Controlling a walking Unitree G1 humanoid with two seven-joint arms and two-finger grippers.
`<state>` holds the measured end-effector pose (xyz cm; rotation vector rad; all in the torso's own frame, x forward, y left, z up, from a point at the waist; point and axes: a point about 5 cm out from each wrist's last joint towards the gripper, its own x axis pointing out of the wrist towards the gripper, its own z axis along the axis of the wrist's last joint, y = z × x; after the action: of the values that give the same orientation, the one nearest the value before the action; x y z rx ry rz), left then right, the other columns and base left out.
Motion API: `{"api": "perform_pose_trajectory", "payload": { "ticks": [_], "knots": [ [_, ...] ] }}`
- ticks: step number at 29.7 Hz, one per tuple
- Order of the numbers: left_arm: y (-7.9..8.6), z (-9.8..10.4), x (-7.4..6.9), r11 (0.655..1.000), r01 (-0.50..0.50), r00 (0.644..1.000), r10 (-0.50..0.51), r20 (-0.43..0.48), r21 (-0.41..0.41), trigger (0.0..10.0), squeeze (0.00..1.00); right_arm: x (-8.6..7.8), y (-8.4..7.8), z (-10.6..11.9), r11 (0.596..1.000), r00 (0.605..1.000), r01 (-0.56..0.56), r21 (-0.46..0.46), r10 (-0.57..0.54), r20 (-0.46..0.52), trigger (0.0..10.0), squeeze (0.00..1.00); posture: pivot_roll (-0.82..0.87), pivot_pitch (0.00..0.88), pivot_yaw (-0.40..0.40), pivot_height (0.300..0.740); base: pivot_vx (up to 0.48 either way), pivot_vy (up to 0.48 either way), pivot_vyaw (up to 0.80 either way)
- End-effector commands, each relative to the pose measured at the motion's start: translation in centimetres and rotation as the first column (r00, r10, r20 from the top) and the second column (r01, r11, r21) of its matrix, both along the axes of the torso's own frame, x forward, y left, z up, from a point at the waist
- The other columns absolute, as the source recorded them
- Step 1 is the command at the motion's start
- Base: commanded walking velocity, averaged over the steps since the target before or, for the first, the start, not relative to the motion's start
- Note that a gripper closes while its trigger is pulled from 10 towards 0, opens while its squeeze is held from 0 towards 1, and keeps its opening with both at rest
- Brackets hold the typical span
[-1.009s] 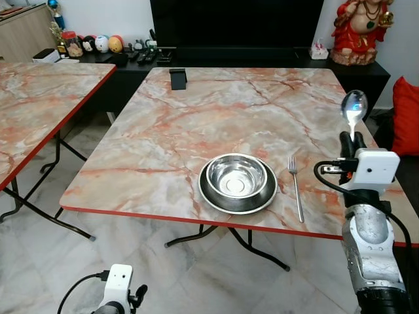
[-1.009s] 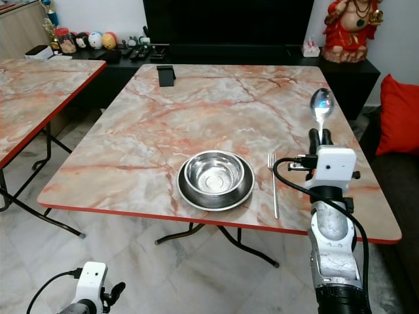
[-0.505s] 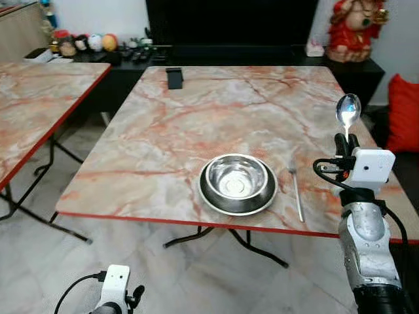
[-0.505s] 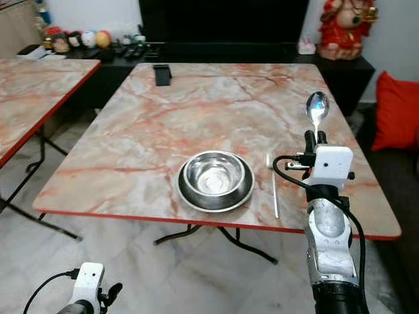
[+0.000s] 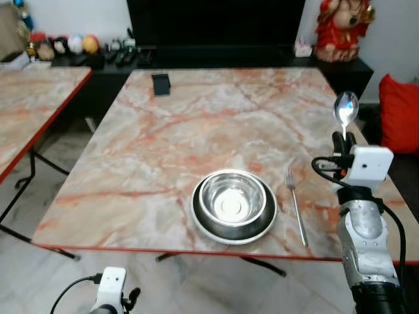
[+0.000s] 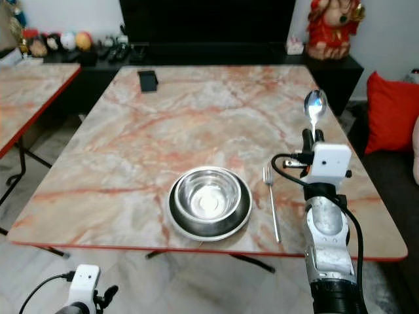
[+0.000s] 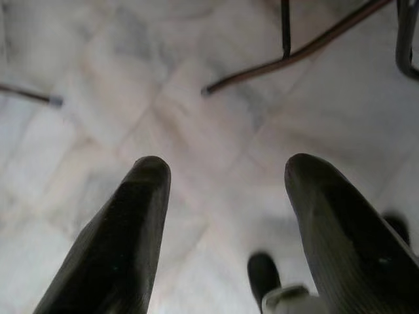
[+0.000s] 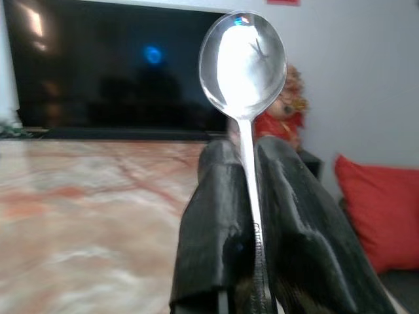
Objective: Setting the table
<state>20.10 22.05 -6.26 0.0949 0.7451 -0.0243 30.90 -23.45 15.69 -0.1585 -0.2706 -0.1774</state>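
Note:
A steel bowl [image 5: 232, 197] sits inside a steel plate [image 5: 204, 224] near the front edge of the marble table [image 5: 196, 124]. A fork [image 5: 296, 205] lies just right of the plate, tines pointing away from me. My right gripper [image 5: 344, 139] is raised above the table's right side, right of the fork, shut on a spoon [image 5: 346, 108] that stands upright with its bowl on top. The wrist view shows the spoon [image 8: 243, 60] pinched between the two fingers [image 8: 216, 216]. My left gripper [image 7: 222, 176] hangs low and open over the floor.
A small black object [image 5: 160, 84] stands at the table's far left. A second marble table [image 5: 33, 104] is on the left. A dark cabinet [image 5: 216, 55] with small items and a red statue [image 5: 340, 29] runs along the back. A red cushion [image 5: 399, 111] lies at the right.
The camera has moved closer and looks more steeply down, so the bowl, plate and fork sit lower in view. The right gripper holds the spoon upright as before.

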Motion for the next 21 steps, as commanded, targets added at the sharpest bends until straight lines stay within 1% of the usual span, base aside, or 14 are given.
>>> {"api": "perform_pose_trajectory", "payload": {
  "ticks": [1, 7, 11, 13, 15, 16, 18, 19, 20, 21],
  "knots": [
    [-0.6, -0.2, -0.2, 1.0, 0.018, 1.0, -0.018, -0.014, -0.01, 10.0, 0.0, 0.0, -0.4, 0.1, 1.0, 1.0, 0.015, 0.006, -0.015, -0.002, 10.0, 0.0, -0.01, 0.0, 0.03, 0.74, 0.0, 0.0, 0.0],
    [-0.4, -0.2, -0.2, 1.0, 0.01, 1.0, -0.01, -0.013, -0.011, 10.0, 0.0, -0.1, -0.2, 0.0, 1.0, 1.0, 0.015, 0.006, -0.015, -0.01, 10.0, 0.0, -0.01, 0.0, 0.032, 0.74, 0.0, 0.0, 0.0],
    [-0.4, -0.2, -0.2, 1.0, 0.01, 1.0, -0.01, -0.014, -0.01, 10.0, 0.0, -0.2, -0.3, -0.2, 1.0, 0.999, 0.021, -0.006, -0.021, -0.037, 10.0, 0.0, -0.01, 0.0, 0.035, 0.74, 0.0, 0.0, 0.0],
    [-0.3, -0.2, -0.2, 1.0, 0.009, 1.0, -0.01, -0.017, -0.009, 10.0, 0.0, -0.2, -0.5, -0.4, 0.999, 0.995, 0.02, -0.031, -0.023, -0.095, 10.0, 0.0, -0.02, 0.0, 0.039, 0.74, 0.0, 0.0, 0.0],
    [-0.3, -0.3, -0.3, 1.0, 0.011, 1.0, -0.011, -0.02, -0.01, 10.0, 0.0, -0.2, -1.0, -1.0, 0.999, 0.984, 0.038, -0.039, -0.044, -0.175, 10.0, 0.0, -0.02, 0.0, 0.039, 0.74, 0.0, 0.0, 0.0],
    [-0.3, -0.3, -0.3, 1.0, 0.011, 1.0, -0.011, -0.02, -0.01, 10.0, 0.0, -0.2, -1.0, -1.0, 0.999, 0.984, 0.038, -0.039, -0.044, -0.175, 10.0, 0.0, -0.02, 0.0, 0.039, 0.74, 0.0, 0.0, 0.0],
    [-0.4, -0.3, -0.3, 1.0, 0.013, 1.0, -0.013, -0.022, -0.012, 10.0, 0.0, -0.5, -1.4, -1.6, 0.998, 0.958, 0.052, -0.028, -0.058, -0.28, 10.0, 0.0, -0.03, 0.0, 0.042, 0.74, 0.0, 0.0, 0.0],
    [-0.4, -0.3, -0.3, 1.0, 0.014, 1.0, -0.014, -0.023, -0.013, 10.0, 0.0, -0.6, -1.5, -1.7, 0.998, 0.95, 0.053, -0.021, -0.057, -0.307, 10.0, 0.0, -0.03, 0.0, 0.042, 0.74, 0.0, 0.0, 0.0],
    [-0.4, -0.3, -0.3, 1.0, 0.014, 1.0, -0.014, -0.023, -0.013, 10.0, 0.0, -0.6, -1.5, -1.7, 0.998, 0.95, 0.053, -0.021, -0.057, -0.307, 10.0, 0.0, -0.03, 0.0, 0.042, 0.74, 0.0, 0.0, 0.0],
    [-0.4, -0.3, -0.3, 1.0, 0.015, 1.0, -0.015, -0.024, -0.014, 10.0, 0.0, -0.8, -1.4, -1.8, 0.999, 0.941, 0.039, -0.001, -0.037, -0.337, 10.0, 0.0, -0.05, 0.0, 0.044, 0.74, 0.0, 0.0, 0.0]
  ]
}}
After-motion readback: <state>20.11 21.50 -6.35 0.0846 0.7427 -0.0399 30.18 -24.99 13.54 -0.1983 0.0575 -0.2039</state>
